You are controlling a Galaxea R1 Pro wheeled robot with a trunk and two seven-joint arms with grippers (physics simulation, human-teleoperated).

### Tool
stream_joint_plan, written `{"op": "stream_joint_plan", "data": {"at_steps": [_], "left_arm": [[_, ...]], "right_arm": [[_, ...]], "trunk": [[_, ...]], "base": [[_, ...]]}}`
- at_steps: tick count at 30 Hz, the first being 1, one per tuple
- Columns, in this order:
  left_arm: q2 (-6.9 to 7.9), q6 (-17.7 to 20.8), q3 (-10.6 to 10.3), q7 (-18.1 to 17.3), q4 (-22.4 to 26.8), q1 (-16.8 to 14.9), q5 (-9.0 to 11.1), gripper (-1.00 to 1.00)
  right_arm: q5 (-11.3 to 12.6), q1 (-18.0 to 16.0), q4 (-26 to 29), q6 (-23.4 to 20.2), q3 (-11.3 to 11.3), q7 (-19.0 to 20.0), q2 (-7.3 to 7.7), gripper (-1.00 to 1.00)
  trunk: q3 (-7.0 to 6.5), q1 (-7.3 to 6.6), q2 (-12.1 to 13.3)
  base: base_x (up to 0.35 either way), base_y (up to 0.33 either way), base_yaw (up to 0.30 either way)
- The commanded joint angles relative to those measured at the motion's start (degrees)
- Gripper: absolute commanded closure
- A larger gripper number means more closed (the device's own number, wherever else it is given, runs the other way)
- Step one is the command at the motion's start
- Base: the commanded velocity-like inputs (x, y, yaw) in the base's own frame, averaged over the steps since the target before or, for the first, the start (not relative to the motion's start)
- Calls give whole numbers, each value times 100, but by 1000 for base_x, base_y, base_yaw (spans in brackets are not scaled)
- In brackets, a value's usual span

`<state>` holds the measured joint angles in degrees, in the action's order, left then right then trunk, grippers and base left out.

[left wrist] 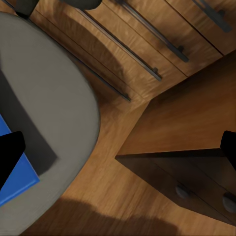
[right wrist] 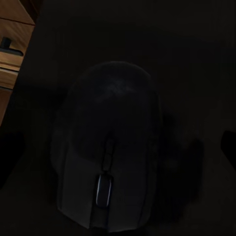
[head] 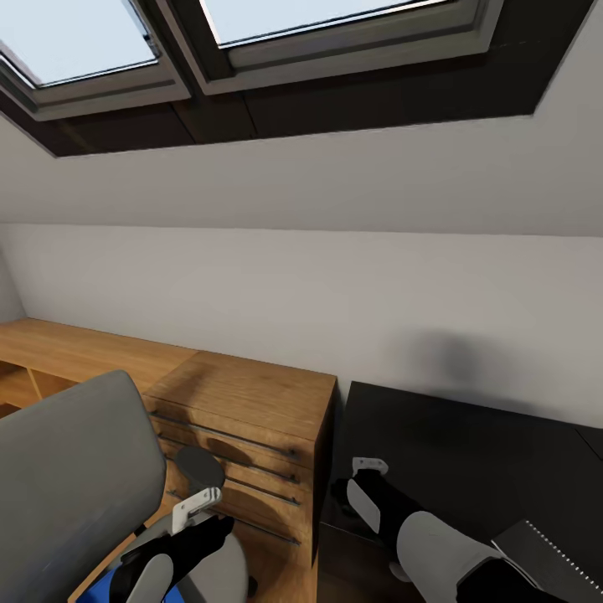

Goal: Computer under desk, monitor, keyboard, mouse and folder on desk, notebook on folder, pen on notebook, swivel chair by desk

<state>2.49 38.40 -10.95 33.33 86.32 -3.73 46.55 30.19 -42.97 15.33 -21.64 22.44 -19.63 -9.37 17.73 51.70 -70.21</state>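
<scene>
Under the right end effector [head: 366,466], a smooth, faintly sheened dark mouse [right wrist: 105,147] lies on the black tabletop [head: 469,452]. Beside the left end effector [head: 199,502], the wood drawer unit [head: 243,419] shows grain. The swivel chair [head: 67,477] looks matt grey.

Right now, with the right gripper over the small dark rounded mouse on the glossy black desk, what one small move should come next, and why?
Probably lower the right gripper straight down and close it on the small dark rounded mouse: its fingers stand wide apart either side of the mouse, which lies centred beneath on the glossy black desk.
</scene>
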Motion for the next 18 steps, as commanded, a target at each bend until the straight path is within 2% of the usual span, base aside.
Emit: {"op": "stream_joint_plan", "data": {"at_steps": [1,5,15,18], "left_arm": [[5,1,-12,59,7,-5,59,-100],[5,1,-12,59,7,-5,62,-100],[5,0,-12,59,13,-5,56,-100],[5,0,-12,59,15,-5,56,-100]], "right_arm": [[49,-3,12,-26,49,-41,4,-100],[49,-4,13,-25,50,-41,5,-100],[49,-3,14,-23,50,-41,5,-100],[49,-2,14,-23,50,-41,5,-100]], "trunk": [[7,1,-5],[7,1,-5],[187,220,-406],[187,220,-406]], "base": [[0,0,0],[0,0,0],[0,0,0],[0,0,0]]}}
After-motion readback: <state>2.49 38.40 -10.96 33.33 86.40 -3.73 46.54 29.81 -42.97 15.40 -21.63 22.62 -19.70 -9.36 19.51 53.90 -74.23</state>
